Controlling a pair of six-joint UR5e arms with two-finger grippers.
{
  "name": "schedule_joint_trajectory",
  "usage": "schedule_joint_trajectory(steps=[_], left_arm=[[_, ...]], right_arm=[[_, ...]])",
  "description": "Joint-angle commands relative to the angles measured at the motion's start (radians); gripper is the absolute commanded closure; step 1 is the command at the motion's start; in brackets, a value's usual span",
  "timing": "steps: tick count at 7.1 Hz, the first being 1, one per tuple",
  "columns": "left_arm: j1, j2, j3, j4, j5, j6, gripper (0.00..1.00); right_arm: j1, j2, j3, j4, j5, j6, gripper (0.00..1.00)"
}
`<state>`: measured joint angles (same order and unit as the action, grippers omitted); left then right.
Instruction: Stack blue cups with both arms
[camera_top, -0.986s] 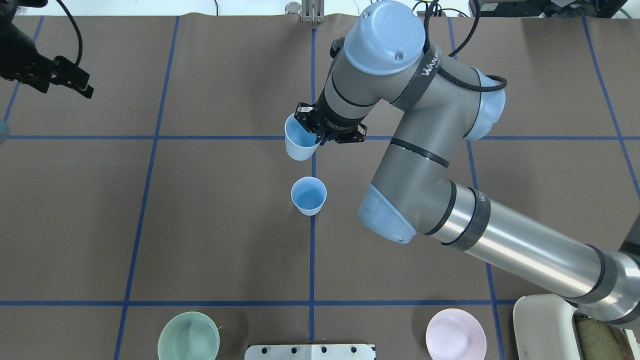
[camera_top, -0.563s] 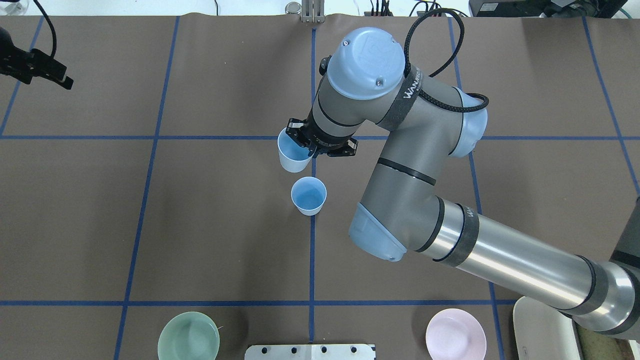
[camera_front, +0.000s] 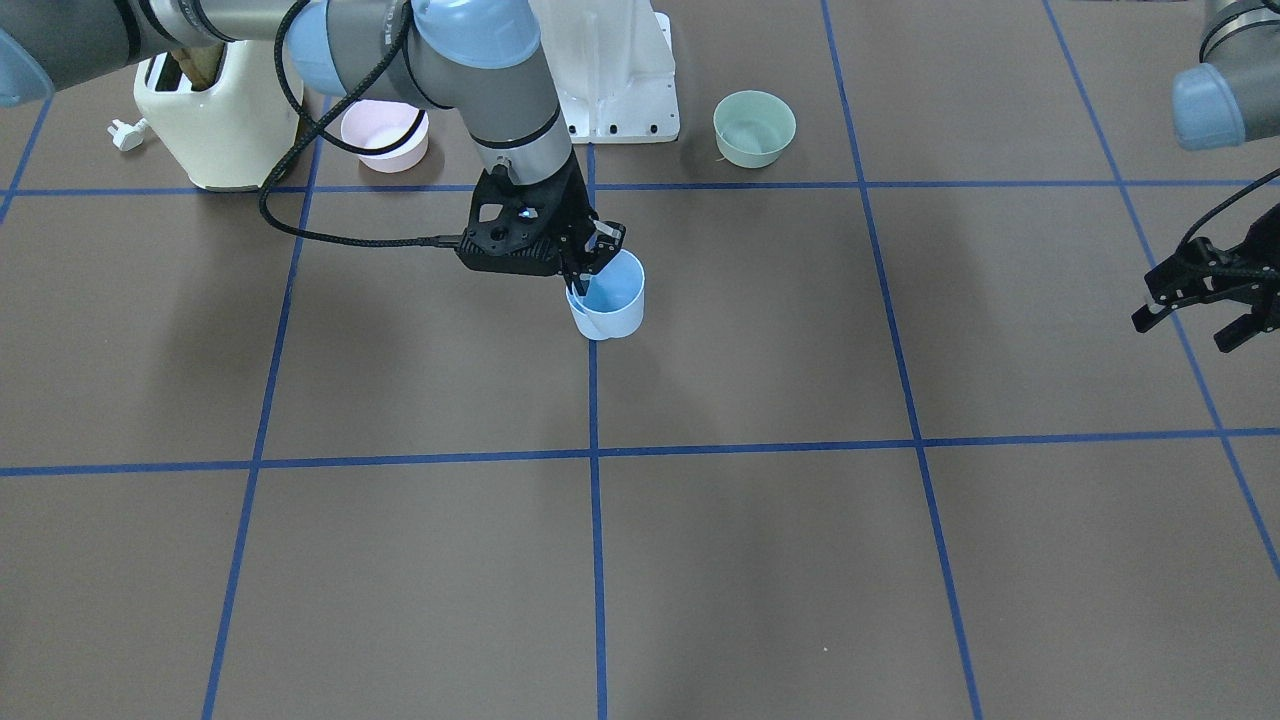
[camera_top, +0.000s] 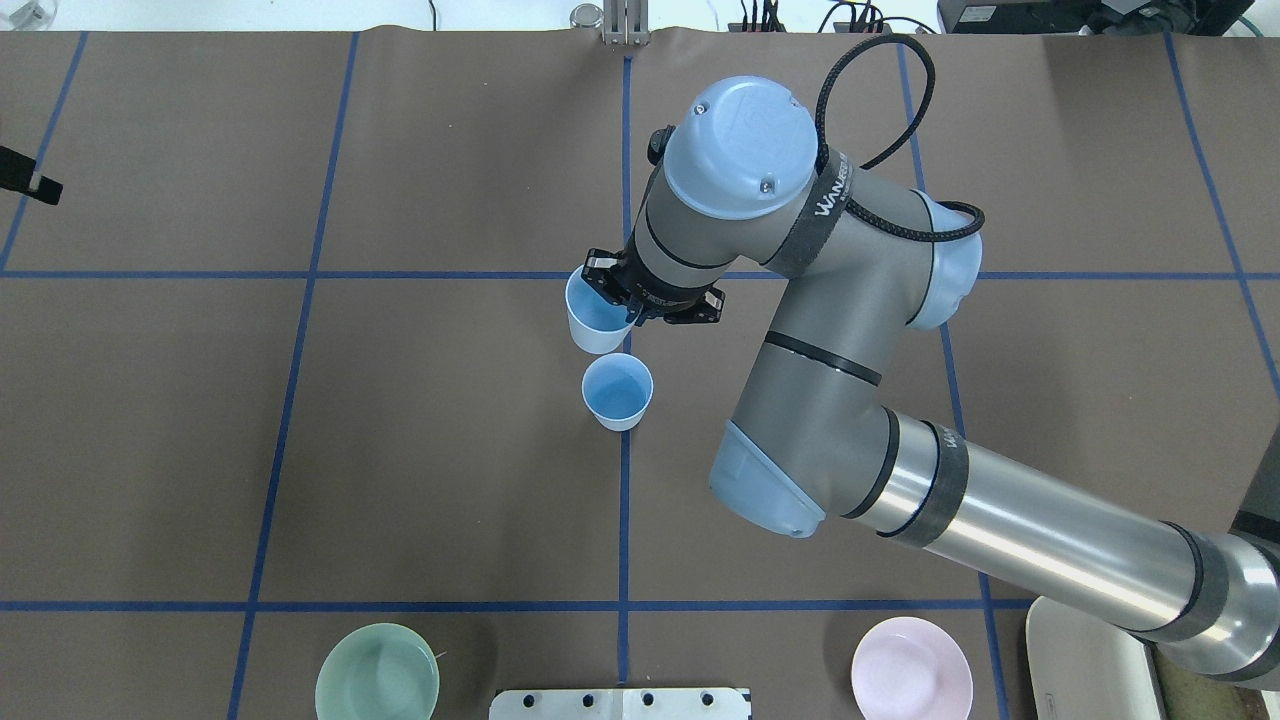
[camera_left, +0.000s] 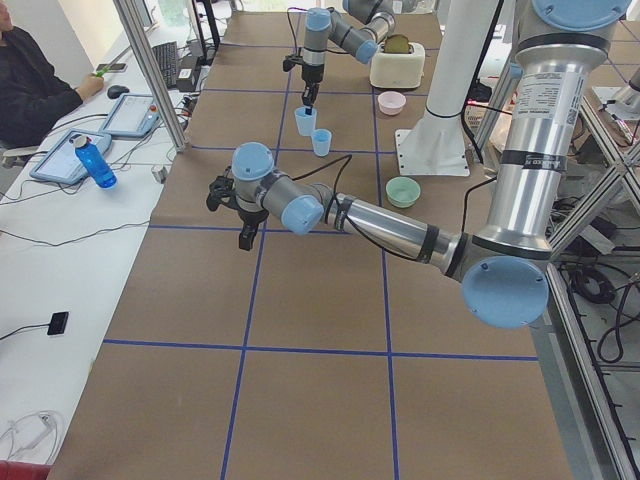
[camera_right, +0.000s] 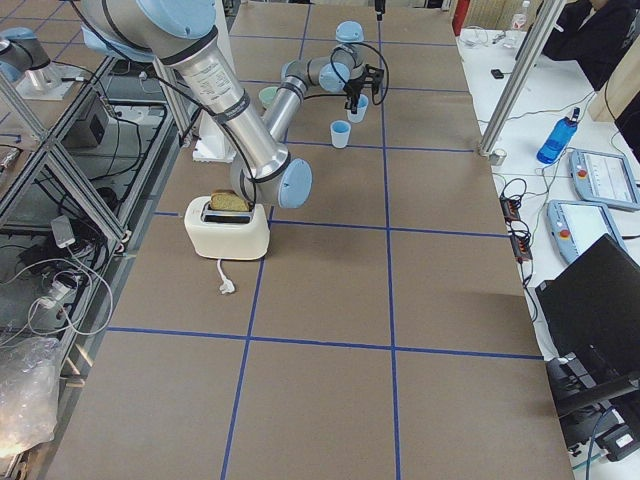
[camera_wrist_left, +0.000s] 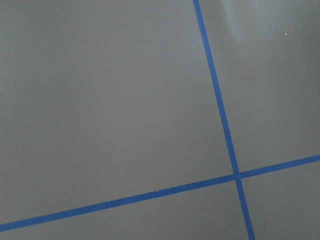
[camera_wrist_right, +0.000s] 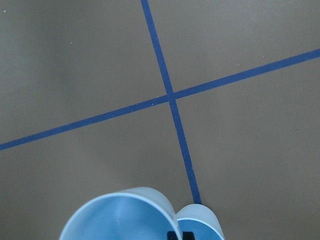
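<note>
Brown matte sheeting (camera_top: 400, 450) with a blue tape grid covers the table. The right grey jointed arm (camera_top: 900, 440) reaches in to the centre line. The left grey jointed arm (camera_left: 380, 225) extends toward the table's left end, well apart from the work. The left black two-finger gripper (camera_front: 1183, 332) hangs there with its fingers spread and nothing between them. The right black two-finger gripper (camera_top: 630, 303) is pinched on the rim wall of one small pale-blue tapered plastic cup (camera_top: 592, 322), which is upright and appears lifted off the table. The second identical pale-blue cup (camera_top: 617, 392) stands upright on the centre tape line, just beside the carried one, on the robot's side.

Step in hand, as judged: align, then insert.
1. Centre the carried cup's base over the standing cup's mouth; it is currently offset.
2. Keep the cup vertical and lower it slowly. The standing cup is light and unrestrained, so a rim strike would probably tip it.
3. Expect the outside finger to meet the lower rim before full nesting, and release there.
</note>
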<state>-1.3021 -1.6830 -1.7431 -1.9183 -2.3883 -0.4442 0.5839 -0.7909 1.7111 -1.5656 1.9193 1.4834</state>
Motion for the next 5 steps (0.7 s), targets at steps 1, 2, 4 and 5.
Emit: schedule_joint_trajectory(steps=[1, 2, 4, 5], left_arm=[[-0.006, 0.049, -0.018, -0.037, 0.001, -0.005, 0.02], [-0.006, 0.049, -0.021, -0.037, 0.001, -0.007, 0.02], [-0.005, 0.049, -0.023, -0.037, 0.004, -0.008, 0.02], [-0.005, 0.049, -0.021, -0.037, 0.004, -0.008, 0.02]], right_arm=[[-0.034, -0.05, 0.051, -0.002, -0.041, 0.002, 1.0], [-0.054, -0.06, 0.068, -0.005, -0.058, 0.005, 1.0], [-0.079, -0.064, 0.079, -0.005, -0.08, 0.029, 1.0], [-0.087, -0.065, 0.081, -0.005, -0.083, 0.029, 1.0]])
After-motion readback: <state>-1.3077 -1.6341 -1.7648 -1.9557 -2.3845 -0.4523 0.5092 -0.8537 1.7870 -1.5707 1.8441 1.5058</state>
